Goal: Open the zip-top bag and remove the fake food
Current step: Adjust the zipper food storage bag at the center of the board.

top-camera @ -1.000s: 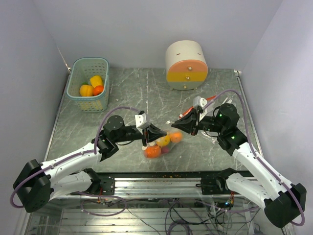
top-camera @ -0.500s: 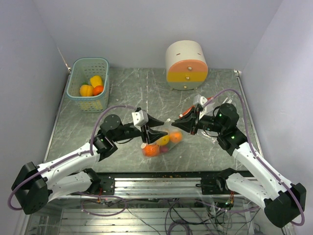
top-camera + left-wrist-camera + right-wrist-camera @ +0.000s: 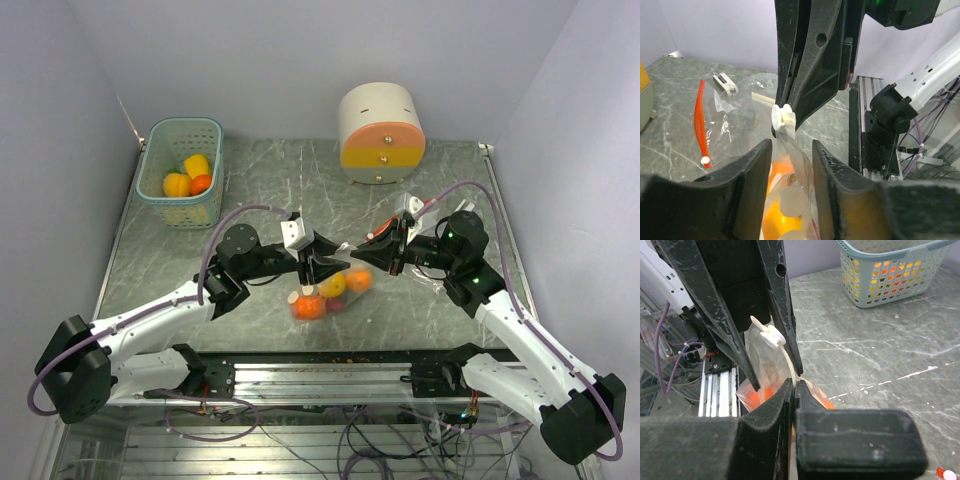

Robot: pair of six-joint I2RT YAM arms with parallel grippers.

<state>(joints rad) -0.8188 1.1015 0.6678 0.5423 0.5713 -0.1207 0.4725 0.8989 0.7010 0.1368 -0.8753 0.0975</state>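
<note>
The clear zip-top bag (image 3: 330, 290) hangs at the table's front middle. Inside it is the fake food (image 3: 312, 305): orange and yellow pieces, showing through the plastic (image 3: 785, 210) between my left fingers. My right gripper (image 3: 358, 256) is shut on the bag's top edge (image 3: 790, 371), just beside the white slider (image 3: 771, 336). My left gripper (image 3: 325, 268) is open, and its jaws (image 3: 791, 150) straddle the zip strip below the slider (image 3: 782, 116) without pinching it. The two grippers face each other, tips almost touching.
A teal basket (image 3: 183, 125) at the back left holds yellow and orange pieces. A cream-and-orange round container (image 3: 380, 125) stands at the back. A second clear bag with a red strip (image 3: 702, 125) lies by the right arm.
My left gripper has gone from shut to open and moved right, up to the bag's top by the right gripper. The right gripper has kept its hold and barely moved.
</note>
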